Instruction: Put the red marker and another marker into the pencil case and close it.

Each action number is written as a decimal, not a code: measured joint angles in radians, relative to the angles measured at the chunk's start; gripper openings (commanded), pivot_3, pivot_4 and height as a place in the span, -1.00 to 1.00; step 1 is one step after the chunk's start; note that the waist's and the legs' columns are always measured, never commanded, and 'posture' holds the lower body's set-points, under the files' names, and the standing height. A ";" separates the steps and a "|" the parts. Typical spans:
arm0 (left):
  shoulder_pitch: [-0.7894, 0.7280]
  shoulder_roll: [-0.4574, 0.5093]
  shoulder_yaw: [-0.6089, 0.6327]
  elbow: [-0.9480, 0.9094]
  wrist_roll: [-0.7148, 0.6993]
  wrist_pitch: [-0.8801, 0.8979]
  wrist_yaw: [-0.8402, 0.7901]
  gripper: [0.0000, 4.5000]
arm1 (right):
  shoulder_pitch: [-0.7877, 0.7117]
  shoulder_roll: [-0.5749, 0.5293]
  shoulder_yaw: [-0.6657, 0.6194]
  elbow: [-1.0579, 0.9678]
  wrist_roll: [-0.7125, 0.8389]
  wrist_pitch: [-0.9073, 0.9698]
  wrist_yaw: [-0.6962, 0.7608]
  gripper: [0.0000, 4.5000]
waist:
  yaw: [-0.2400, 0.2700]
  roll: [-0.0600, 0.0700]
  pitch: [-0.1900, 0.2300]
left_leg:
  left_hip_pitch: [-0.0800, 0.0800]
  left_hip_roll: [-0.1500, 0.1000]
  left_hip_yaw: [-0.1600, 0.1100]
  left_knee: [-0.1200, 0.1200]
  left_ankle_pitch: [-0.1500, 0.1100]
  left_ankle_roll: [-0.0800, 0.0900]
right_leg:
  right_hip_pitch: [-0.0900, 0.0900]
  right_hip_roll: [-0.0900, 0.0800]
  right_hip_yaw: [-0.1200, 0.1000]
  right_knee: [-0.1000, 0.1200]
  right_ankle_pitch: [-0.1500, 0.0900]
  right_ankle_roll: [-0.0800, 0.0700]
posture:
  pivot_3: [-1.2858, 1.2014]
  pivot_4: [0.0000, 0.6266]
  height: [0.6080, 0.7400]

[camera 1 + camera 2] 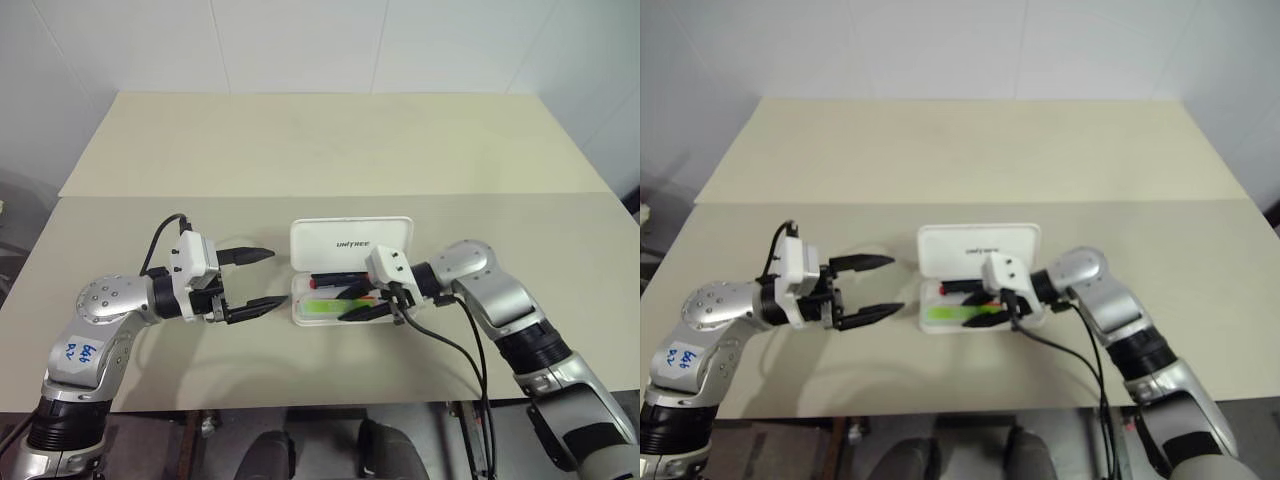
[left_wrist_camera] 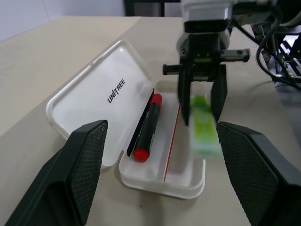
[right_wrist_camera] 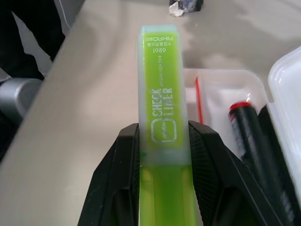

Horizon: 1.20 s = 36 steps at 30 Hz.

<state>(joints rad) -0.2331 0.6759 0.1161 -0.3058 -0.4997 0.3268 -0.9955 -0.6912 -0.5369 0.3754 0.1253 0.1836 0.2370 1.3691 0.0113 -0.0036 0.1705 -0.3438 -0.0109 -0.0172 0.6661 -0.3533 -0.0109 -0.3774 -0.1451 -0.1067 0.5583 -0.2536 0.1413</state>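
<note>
**A:** Which step is it now?

**B:** The second marker, I think. The red marker [image 2: 146, 128] lies already in the tray of the pencil case [image 1: 350, 244], along the hinge side, and the lid stands open. The right gripper [image 1: 365, 306] has its jaws clamped on the green highlighter [image 3: 163, 108] and holds it over the front half of the tray.

**A:** And the left gripper [image 1: 262, 279]?

**B:** It hangs beside the case, over the table [image 1: 330, 140], jaws wide apart, holding nothing.

**A:** What does the next move need?

**B:** In my judgement, to bring the highlighter parallel to the red marker, lower it into the free half, then let go. After that, the lid must be folded down.
</note>
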 measured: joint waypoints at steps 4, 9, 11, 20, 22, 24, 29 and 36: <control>0.000 0.000 0.001 0.000 -0.004 0.001 0.001 0.75 | -0.010 0.012 0.016 0.035 -0.035 -0.023 0.000 -0.52 | 0.000 0.000 0.000 | 0.000 0.000 0.000 0.000 -0.001 0.000 | 0.000 0.000 0.000 0.000 0.000 0.000 | 0.03 -0.52 1.00; 0.001 0.002 0.003 0.000 -0.007 0.001 0.010 0.75 | -0.014 0.011 0.023 0.050 -0.065 -0.045 0.013 -0.52 | -0.007 0.000 0.000 | 0.000 0.000 0.000 0.000 -0.001 0.000 | 0.000 0.000 0.000 0.000 0.000 0.000 | 0.03 -0.52 1.00; 0.001 0.002 0.004 0.000 -0.007 0.001 0.013 0.75 | -0.021 0.008 0.023 0.065 -0.071 -0.058 0.015 -0.52 | -0.011 0.000 0.000 | 0.000 0.000 0.000 0.000 -0.001 0.000 | 0.000 0.000 0.000 0.000 0.000 0.000 | 0.03 -0.52 1.00; 0.002 0.002 0.004 -0.004 -0.007 0.001 0.031 0.75 | -0.047 0.029 0.014 0.084 -0.084 -0.054 0.001 0.76 | -0.014 0.000 0.000 | 0.001 0.002 0.001 0.000 -0.001 0.000 | 0.000 0.001 0.000 0.000 0.000 0.000 | 0.03 -0.52 1.00; 0.001 0.002 0.003 -0.004 -0.007 0.001 0.033 0.75 | -0.048 0.042 0.014 0.070 -0.076 -0.037 -0.005 0.97 | -0.014 0.000 0.000 | 0.001 0.002 0.001 0.000 -0.001 -0.001 | 0.000 0.001 0.000 0.000 0.000 0.000 | 0.03 -0.52 1.00; 0.001 0.002 0.003 -0.004 -0.007 0.001 0.033 0.75 | -0.050 0.044 0.011 0.055 -0.063 -0.015 -0.008 0.97 | -0.013 0.000 0.000 | 0.001 0.002 0.000 0.000 -0.001 -0.001 | 0.000 0.001 0.000 0.000 0.000 0.000 | 0.03 -0.52 1.00; 0.001 0.002 0.003 -0.003 -0.007 0.000 0.032 0.75 | -0.050 0.039 -0.029 -0.039 0.032 0.100 0.005 0.97 | -0.013 0.000 0.000 | 0.000 0.002 0.000 0.000 -0.002 -0.002 | 0.000 0.001 -0.001 0.000 0.000 0.000 | 0.03 -0.52 1.00; 0.038 0.002 0.012 -0.006 -0.007 -0.002 0.034 0.75 | 0.001 -0.069 -0.130 -0.160 0.193 0.189 0.083 0.97 | -0.011 0.000 0.000 | 0.001 0.002 0.000 0.000 -0.004 0.000 | 0.000 0.001 -0.001 0.000 0.000 0.000 | 0.03 -0.52 1.00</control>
<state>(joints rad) -0.1950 0.6782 0.1280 -0.3117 -0.5070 0.3246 -0.9617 -0.6899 -0.6060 0.2451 -0.0345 0.3769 0.4259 1.4517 0.0000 -0.0032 0.1708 -0.3432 -0.0091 -0.0168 0.6660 -0.3571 -0.0110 -0.3777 -0.1439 -0.1074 0.5583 -0.2538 0.1410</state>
